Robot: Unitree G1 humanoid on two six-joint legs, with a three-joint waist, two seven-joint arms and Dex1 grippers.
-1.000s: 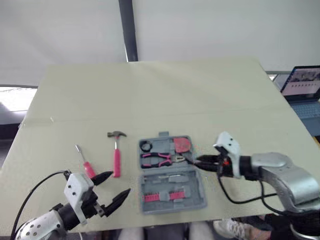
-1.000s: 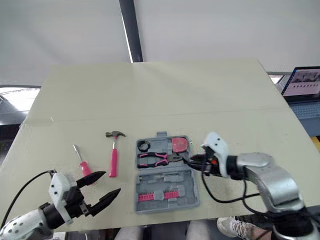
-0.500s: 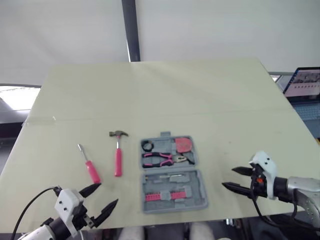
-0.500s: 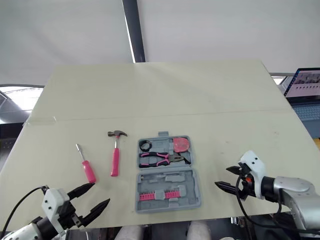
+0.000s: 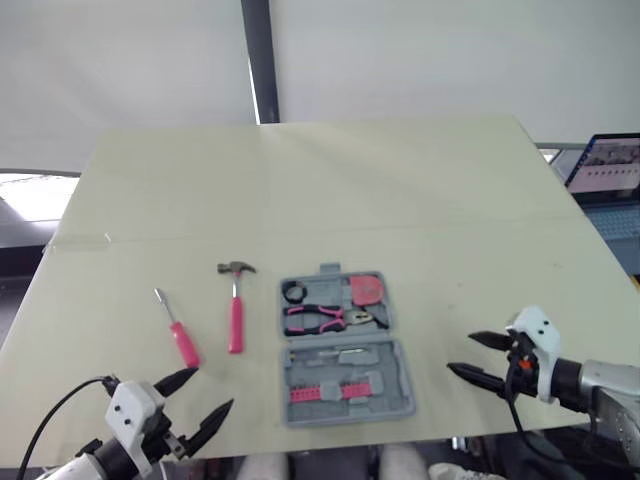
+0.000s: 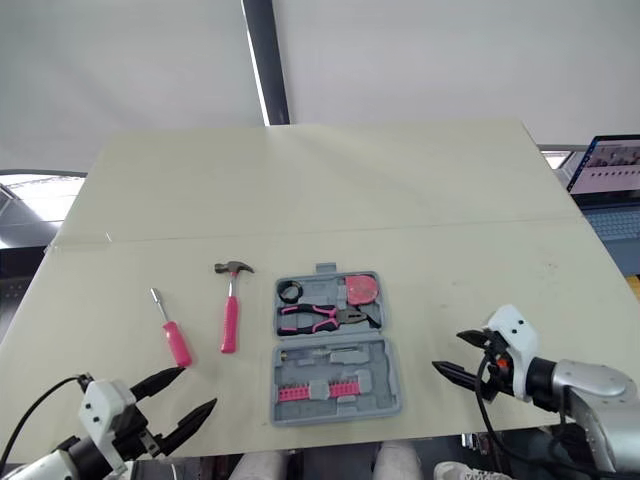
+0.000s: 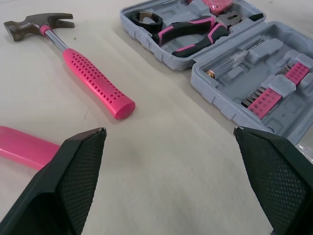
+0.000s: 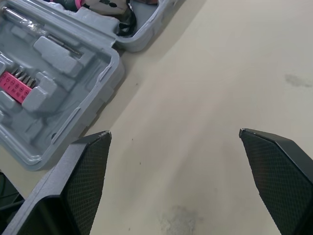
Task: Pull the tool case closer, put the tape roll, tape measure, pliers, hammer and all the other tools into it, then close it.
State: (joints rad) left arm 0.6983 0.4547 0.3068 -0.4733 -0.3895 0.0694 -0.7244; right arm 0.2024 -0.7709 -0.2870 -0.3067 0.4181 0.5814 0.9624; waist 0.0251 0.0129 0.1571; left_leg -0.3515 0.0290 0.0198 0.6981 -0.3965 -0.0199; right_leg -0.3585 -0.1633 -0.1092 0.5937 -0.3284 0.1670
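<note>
Left wrist view, what's there?
– The hammer [image 7: 93, 81] lies beside the open tool case [image 7: 220, 105], with the pliers [image 7: 190, 32] inside. The left eye view adds the screwdriver [image 5: 178, 335] left of the hammer. The left gripper [image 5: 215, 386] and right gripper [image 5: 459, 351] are spread wide, empty.

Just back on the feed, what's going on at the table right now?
The tool case lies open near the front edge of the table, with the tape roll, pliers and tape measure already in it. The hammer and the screwdriver lie on the table to the case's left. Neither arm holds anything: the left tool hovers open on the robot's side of the screwdriver, and the right tool hovers open to the right of the case.
</note>
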